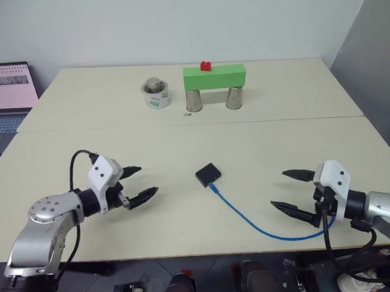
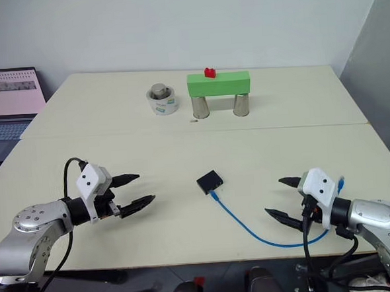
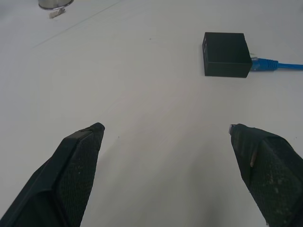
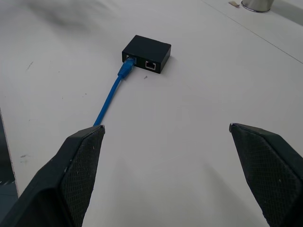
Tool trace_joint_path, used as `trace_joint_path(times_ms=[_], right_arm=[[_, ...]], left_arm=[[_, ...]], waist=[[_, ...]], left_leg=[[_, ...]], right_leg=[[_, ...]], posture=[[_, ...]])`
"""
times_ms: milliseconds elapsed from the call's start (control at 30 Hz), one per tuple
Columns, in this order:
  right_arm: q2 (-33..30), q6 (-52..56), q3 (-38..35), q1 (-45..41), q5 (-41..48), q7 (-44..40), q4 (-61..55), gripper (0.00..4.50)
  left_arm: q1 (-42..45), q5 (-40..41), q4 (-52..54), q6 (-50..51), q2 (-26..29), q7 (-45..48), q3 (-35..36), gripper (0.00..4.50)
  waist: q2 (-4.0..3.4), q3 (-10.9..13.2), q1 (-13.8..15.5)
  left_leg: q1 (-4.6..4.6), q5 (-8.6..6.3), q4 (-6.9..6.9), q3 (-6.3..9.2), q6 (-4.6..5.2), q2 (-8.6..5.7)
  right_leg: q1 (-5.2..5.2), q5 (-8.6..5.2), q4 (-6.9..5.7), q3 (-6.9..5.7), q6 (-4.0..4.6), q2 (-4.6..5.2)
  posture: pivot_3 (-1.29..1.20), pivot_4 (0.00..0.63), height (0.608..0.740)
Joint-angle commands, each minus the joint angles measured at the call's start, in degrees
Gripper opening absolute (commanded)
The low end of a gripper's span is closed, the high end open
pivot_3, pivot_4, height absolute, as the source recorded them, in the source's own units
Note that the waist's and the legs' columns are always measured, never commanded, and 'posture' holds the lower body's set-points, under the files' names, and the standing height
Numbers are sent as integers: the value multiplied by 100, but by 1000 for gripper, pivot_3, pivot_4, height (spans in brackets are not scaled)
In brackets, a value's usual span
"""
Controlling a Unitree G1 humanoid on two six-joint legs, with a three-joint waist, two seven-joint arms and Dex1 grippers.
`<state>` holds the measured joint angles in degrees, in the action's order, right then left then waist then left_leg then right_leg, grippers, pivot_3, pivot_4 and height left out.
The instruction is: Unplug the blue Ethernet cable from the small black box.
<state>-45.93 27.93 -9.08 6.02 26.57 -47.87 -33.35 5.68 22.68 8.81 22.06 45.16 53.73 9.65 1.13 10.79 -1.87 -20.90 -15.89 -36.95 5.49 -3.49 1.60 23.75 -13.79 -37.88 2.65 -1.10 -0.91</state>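
My left gripper (image 1: 139, 183) and right gripper (image 1: 292, 191) are both released, pads knurled rubber. Matte square small black box (image 1: 208, 174), glossy blue Ethernet cable (image 1: 253, 222) plugged in.

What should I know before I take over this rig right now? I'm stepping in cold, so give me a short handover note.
Left gripper: open, empty, above the table, left of the small black box.
Right gripper: open, empty, right of the box, near the cable's loop at the table's front edge.
Blue Ethernet cable: plugged into one port of the box; the port beside it is free. From the box it runs across the table toward the right arm.
Done: nothing yet; neither gripper touches box or cable.
Left: probably hold the box, grip the plug and pull it out.
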Motion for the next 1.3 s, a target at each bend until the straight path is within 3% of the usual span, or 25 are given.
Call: trace_joint_path(times_ms=[33, 367, 533, 633, 833, 1100, 1300], right_arm=[[18, -129, -110, -65, 50, -28, -43, 4470], [226, 150, 280, -281, 128, 161, -117, 4470], [879, 384, 1079, -574, -223, 724, 60, 4470], [1643, 483, 1686, -982, -725, 1486, 563, 4470], [2449, 386, 2512, -1270, -1159, 1794, 1140, 4470], [3038, 383, 2901, -1599, -1610, 2080, 1880, 4470], [3094, 436, 2907, -1653, -1800, 2149, 1961, 2952]], left_arm=[[55, 122, 173, -35, 9, 31, 130, 4500], [-56, -92, 245, -47, 59, -11, -52, 4500], [-70, 96, 374, 279, 124, 191, -159, 4500], [16, 418, 427, 547, 79, 394, -126, 4500], [169, 474, 367, 598, 125, 527, -154, 4500], [192, 397, 396, 541, 94, 532, -232, 4500], [119, 496, 453, 653, 76, 504, -158, 4500]], waist=[[0, 0, 0], [0, 0, -1], [0, 1, -7], [0, 1, -20], [-2, 3, -8], [0, 1, -15], [1, 0, -17]], left_leg=[[0, 0, 0, 1, 0, 0], [0, 0, 0, 1, 0, 0], [1, 0, 1, 1, 0, 2], [2, 0, -2, -1, 0, 4], [-6, 0, 4, 1, 0, 5], [-11, 0, 3, -3, 0, 5], [-8, 0, 3, -2, 0, 6]], right_leg=[[0, 0, 0, 0, 0, 0], [0, 0, 0, 0, 0, 0], [0, 0, -2, -1, 0, -1], [3, 0, -6, 1, 0, -3], [15, -2, -10, -2, 4, -3], [24, -1, -14, 2, 4, -3], [23, -1, -17, 1, 4, -3]], posture=[[0, 150, 740], [0, 150, 740], [0, 150, 740], [0, 150, 740], [0, 150, 740], [0, 150, 740], [0, 150, 740]])
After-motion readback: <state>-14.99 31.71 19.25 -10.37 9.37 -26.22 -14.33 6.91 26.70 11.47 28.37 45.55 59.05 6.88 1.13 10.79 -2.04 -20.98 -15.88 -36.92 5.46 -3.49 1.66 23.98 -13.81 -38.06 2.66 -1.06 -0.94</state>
